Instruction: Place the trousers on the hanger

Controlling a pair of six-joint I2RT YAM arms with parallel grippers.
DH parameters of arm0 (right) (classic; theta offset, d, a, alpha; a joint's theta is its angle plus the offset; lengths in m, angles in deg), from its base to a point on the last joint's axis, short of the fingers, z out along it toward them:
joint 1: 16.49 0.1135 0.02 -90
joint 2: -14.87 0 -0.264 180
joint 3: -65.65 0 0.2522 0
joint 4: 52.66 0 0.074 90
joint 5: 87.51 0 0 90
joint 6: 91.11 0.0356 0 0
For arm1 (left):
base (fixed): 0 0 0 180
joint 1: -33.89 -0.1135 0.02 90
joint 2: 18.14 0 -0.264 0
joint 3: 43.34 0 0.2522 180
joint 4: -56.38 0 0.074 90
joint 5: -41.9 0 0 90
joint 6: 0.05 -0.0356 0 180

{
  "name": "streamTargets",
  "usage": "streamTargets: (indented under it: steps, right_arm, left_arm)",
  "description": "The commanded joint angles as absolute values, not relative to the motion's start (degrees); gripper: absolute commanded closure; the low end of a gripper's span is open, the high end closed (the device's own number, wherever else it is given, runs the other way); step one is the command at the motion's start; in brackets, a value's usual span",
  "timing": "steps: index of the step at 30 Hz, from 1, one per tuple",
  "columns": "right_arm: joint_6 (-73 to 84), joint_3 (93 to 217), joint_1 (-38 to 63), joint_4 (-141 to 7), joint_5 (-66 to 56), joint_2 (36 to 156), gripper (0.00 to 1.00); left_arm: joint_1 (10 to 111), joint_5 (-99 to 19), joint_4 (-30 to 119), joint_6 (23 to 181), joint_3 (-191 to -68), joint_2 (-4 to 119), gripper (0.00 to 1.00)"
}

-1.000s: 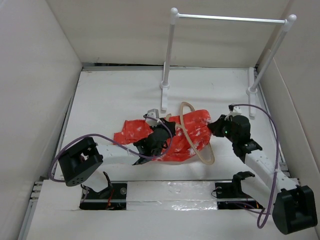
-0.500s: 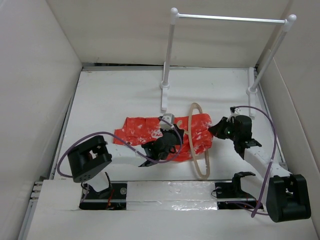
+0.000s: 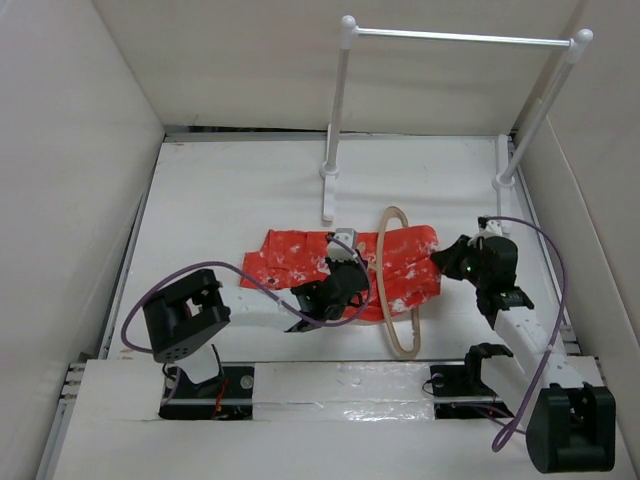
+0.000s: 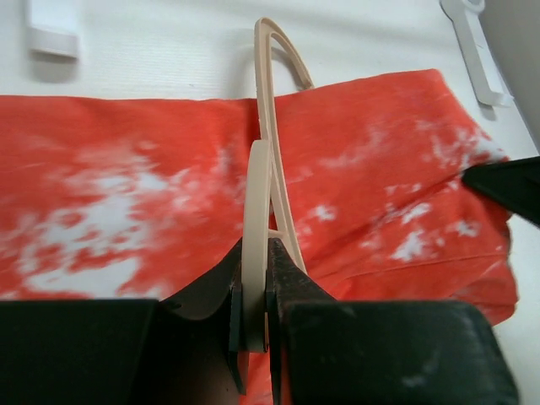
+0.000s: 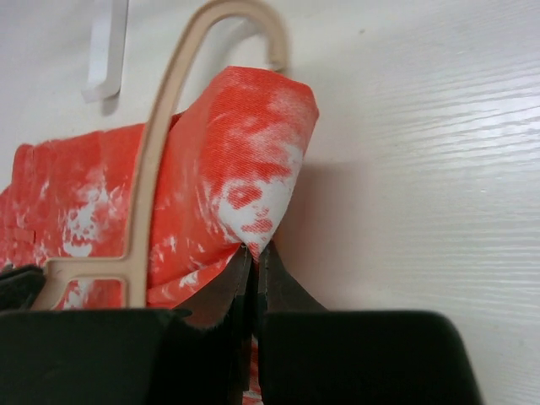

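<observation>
The trousers [image 3: 295,256] lie spread across the middle of the white, faintly grained table [image 5: 422,126]. They are soft orange-red cloth mottled with white speckles, lightly creased. The hanger [image 4: 256,219], a thin, smooth beige loop with rounded outline, stands on edge around the cloth, which passes through it. The left gripper [image 4: 253,291] is clamped on the hanger's flat pale strip, its black fingers pressed against either side. The right gripper [image 5: 253,251] pinches the middle of the trousers' right end, lifting it into a small peak beside the hanger's curved end. A white two-post rail stand [image 3: 460,38] rises at the table's far side.
</observation>
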State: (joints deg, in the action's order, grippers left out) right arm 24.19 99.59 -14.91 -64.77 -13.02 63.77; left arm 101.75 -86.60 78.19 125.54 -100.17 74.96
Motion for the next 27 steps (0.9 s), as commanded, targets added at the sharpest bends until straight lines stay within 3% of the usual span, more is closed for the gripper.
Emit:
streamTargets:
  steps: [1,17,27]
  right_arm:
    - [23.8,104.0,-19.5,-61.6,-11.5,62.5,1.00]
    - [21.0,107.4,-31.7,-62.2,-19.2,67.0,1.00]
    - [21.0,108.2,-32.4,-60.1,-21.9,70.2,1.00]
  left_arm:
    - [100.5,-91.8,67.8,122.3,-95.9,68.8,1.00]
    - [98.1,-93.8,60.4,118.7,-91.2,59.7,1.00]
    - [96.4,-92.8,59.8,111.9,-95.8,55.0,1.00]
